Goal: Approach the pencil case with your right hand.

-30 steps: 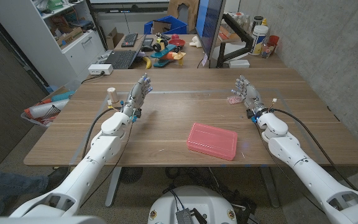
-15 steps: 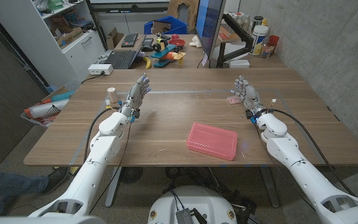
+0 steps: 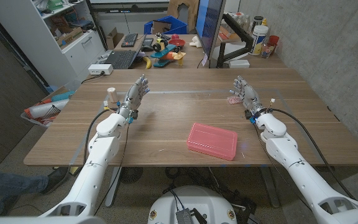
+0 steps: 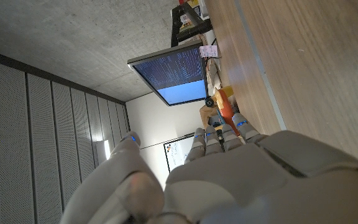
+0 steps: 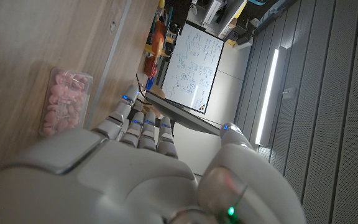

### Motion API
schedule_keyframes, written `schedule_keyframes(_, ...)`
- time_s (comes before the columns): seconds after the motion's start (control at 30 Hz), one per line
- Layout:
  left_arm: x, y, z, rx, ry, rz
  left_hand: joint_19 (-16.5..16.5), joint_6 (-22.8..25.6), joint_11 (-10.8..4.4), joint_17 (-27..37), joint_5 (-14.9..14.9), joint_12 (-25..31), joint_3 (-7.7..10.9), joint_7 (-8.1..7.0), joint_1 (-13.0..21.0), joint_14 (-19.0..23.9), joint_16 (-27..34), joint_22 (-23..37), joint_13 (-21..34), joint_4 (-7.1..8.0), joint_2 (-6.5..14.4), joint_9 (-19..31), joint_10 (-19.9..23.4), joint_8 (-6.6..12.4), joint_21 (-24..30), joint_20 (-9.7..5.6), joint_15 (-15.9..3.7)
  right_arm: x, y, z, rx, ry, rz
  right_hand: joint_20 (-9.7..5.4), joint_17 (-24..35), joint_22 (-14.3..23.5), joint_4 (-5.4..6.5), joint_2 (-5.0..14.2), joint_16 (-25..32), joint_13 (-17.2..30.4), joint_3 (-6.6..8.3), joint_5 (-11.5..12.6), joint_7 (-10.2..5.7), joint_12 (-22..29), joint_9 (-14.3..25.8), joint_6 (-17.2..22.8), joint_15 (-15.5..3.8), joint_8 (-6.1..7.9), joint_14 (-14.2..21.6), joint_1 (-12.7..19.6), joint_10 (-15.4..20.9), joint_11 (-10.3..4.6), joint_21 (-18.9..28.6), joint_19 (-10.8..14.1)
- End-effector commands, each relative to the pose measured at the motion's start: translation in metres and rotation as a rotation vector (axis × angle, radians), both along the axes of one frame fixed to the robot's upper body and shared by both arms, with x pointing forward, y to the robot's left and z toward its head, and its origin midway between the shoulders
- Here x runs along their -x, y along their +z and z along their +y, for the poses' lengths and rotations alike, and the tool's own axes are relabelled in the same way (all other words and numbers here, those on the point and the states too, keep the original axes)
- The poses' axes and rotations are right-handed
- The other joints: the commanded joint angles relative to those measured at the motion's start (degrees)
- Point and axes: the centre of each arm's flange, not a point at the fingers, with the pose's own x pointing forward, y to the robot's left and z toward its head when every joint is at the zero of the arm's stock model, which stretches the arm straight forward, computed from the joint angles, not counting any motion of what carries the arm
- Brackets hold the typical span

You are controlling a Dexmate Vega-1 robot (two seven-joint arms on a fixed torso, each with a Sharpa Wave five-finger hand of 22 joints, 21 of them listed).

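Observation:
A pink rectangular pencil case (image 3: 212,140) lies closed on the wooden table (image 3: 166,121), near the front edge and a little right of centre. My right hand (image 3: 245,94) is held edge-down in the air above the right part of the table, fingers apart and holding nothing, well behind and to the right of the case. My left hand (image 3: 137,94) is likewise held in the air above the left part, fingers spread and empty. In the right wrist view the back of my right hand (image 5: 135,168) shows with its fingers stretched out; in the left wrist view my left hand (image 4: 229,174) looks the same.
A small clear packet of pink pieces (image 3: 234,99) (image 5: 64,99) lies near my right hand. A small pale cylinder (image 3: 111,93) stands left of my left hand. Behind the table are a monitor (image 3: 207,25), toys, a keyboard and shelves.
My right hand has drifted slightly left and away from me; my left hand has edged a little left. The pencil case has not moved.

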Motion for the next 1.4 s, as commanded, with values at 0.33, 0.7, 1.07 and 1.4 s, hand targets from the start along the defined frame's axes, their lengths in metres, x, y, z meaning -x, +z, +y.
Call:
schedule_keyframes(0.33,0.007,-0.002,0.003,-0.011,-0.004,0.0,-3.5,0.0,-0.17,0.1,0.0,-0.6,0.11,0.13,0.7,-0.4,0.0,0.2,-0.1,-0.31,0.3,0.2,0.1,0.21,-0.5,0.65,0.08,0.014,-0.004,-0.004,0.059,-0.018,-0.035,-0.04,-0.3,0.1,-0.15,0.24,0.0,-0.3,-0.18,0.3,-0.8,-0.3,-0.2,0.2,0.07,0.3,1.0,-0.2,1.1,-0.05,-0.6,1.4)
schedule_keyframes(0.7,0.008,-0.002,0.003,-0.016,-0.001,-0.001,-3.4,-0.1,-0.23,0.1,-0.1,-0.8,0.08,-0.02,0.7,-0.4,-0.1,0.2,-0.3,-0.46,0.4,0.2,0.1,0.17,-1.0,0.71,0.04,0.022,-0.004,-0.007,0.088,-0.034,-0.07,-0.07,-0.6,0.1,-0.05,0.07,0.1,-0.7,-0.58,0.3,-1.43,-0.6,-0.3,0.4,-0.41,0.35,2.1,-0.8,1.9,-0.32,-1.1,2.4)
schedule_keyframes(1.07,0.008,0.0,0.001,-0.02,0.0,0.002,-3.4,-0.1,-0.26,0.1,-0.2,-1.0,0.04,-0.06,0.8,-0.3,-0.1,0.2,-0.4,-0.6,0.5,0.2,0.2,0.16,-1.4,0.8,0.08,0.026,-0.001,-0.009,0.082,-0.047,-0.116,0.04,-0.9,0.1,0.4,-0.06,0.4,-1.1,-1.23,0.5,-2.07,-0.7,-0.4,0.7,-0.71,0.46,3.5,-1.9,3.2,-0.44,-1.5,3.7)
schedule_keyframes(1.4,0.006,0.003,-0.001,-0.025,0.0,0.006,-3.3,-0.1,-0.18,0.1,-0.2,-1.2,-0.01,-0.15,0.8,-0.3,-0.1,0.2,-0.5,-0.71,0.6,0.2,0.3,0.18,-1.7,0.77,0.04,0.029,-0.001,-0.009,0.085,-0.05,-0.167,-0.11,-1.4,0.1,0.71,-0.46,0.7,-1.5,-1.96,0.8,-2.84,-1.0,-0.4,1.6,-0.99,0.76,5.1,-2.9,4.2,-0.63,-1.9,5.4)
